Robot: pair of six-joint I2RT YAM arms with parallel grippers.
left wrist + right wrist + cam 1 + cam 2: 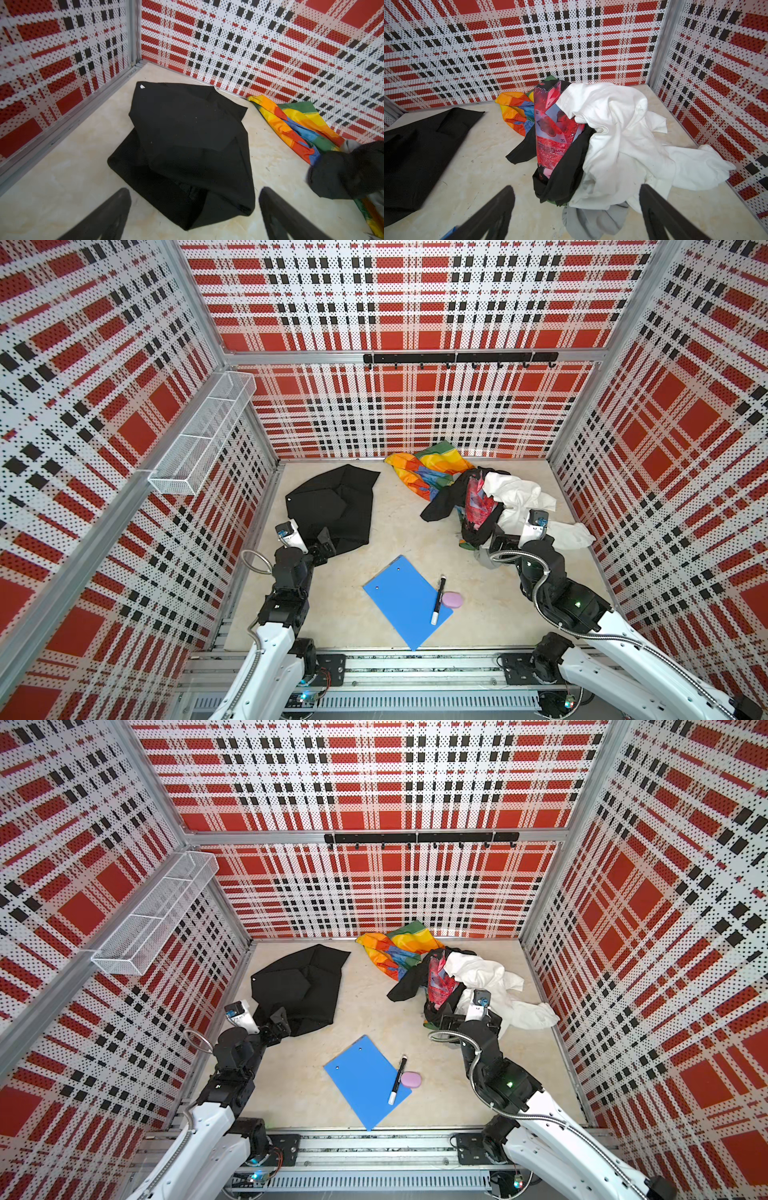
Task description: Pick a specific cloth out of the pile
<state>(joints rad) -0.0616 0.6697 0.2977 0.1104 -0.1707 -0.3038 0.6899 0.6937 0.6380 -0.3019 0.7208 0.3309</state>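
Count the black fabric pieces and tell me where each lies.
2. The plain black cloth lies alone on the left; the smaller black garment is tangled in the pile on the right. Others may be hidden underneath.

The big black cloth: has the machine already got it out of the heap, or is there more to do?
Looks done: the black cloth lies alone on the table, clear of the pile. In hand: nothing; the left gripper stands open over the cloth's near edge, the right gripper open before the pile. Left: probably only pulling the arms back.

Robot lab cell — plaid pegboard walls (415, 302)
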